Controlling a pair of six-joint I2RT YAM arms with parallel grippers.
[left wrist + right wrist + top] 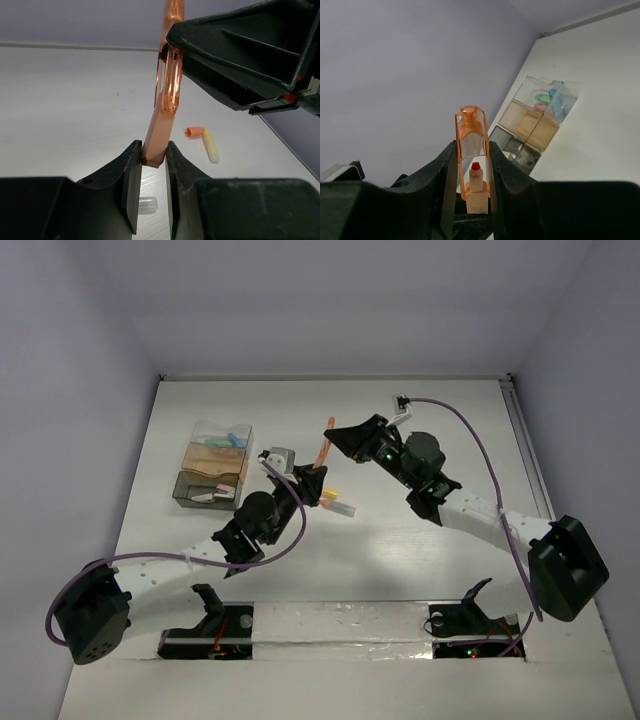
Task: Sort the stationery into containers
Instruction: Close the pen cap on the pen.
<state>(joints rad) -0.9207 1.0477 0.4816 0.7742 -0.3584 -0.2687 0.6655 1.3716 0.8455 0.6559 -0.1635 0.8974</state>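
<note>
An orange highlighter (322,452) is held in the air between both grippers. My left gripper (154,155) is shut on the lower end of its orange body (159,132). My right gripper (471,152) is shut on its clear orange cap (471,131), which still covers the red tip (476,166). The cap also shows in the left wrist view (170,90), with the right gripper's fingers (240,55) around it. The container (213,465), a clear box with tan and dark grey compartments, stands at the left and holds several coloured pieces. It also shows in the right wrist view (535,120).
On the table below the grippers lie a yellow highlighter (210,145), a small orange cap (194,132) and a clear piece (146,204). The yellow highlighter also shows in the top view (340,505). White walls close the table at the back and sides.
</note>
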